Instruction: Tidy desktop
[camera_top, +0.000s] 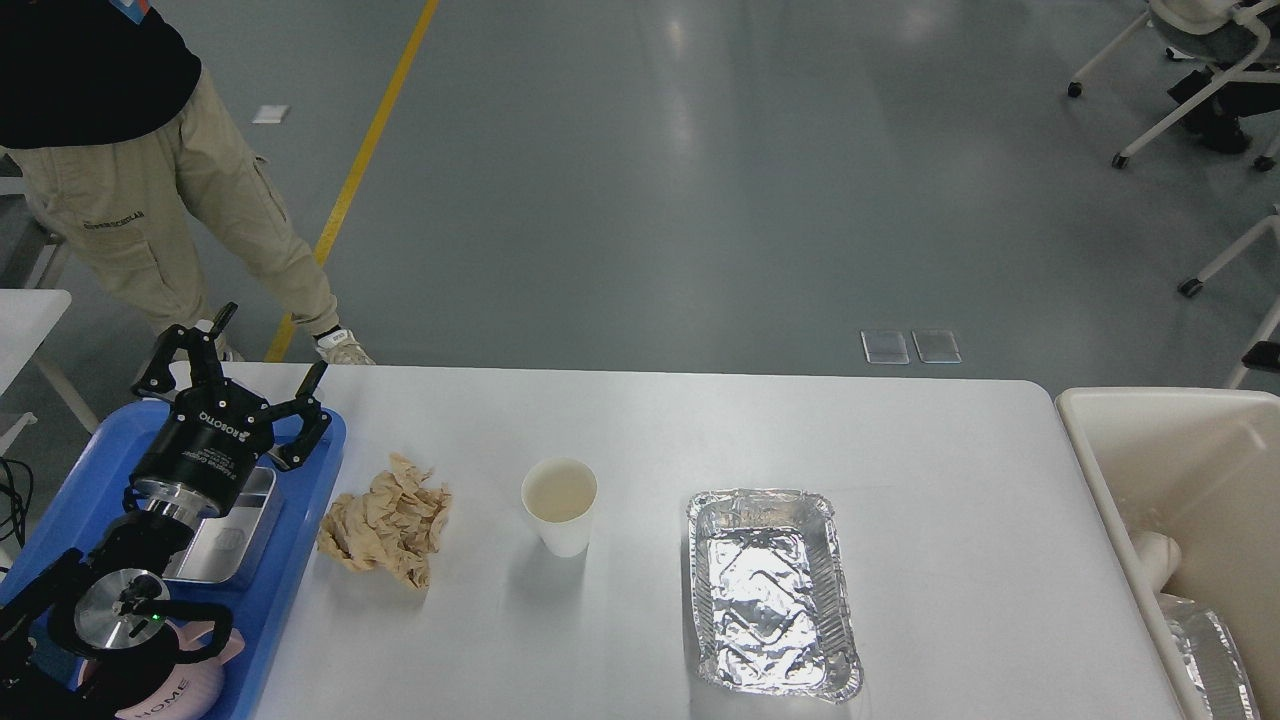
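The white desktop carries a crumpled tan paper, a white paper cup and an empty foil tray. At its left end lies a blue tray holding a steel box and a pink mug. My left gripper is open and empty, raised above the far end of the blue tray, to the left of the crumpled paper. My right gripper is out of view.
A beige bin stands off the desktop's right end, with foil and white litter inside. A person in khaki trousers stands beyond the left far corner. Office chairs are at the far right.
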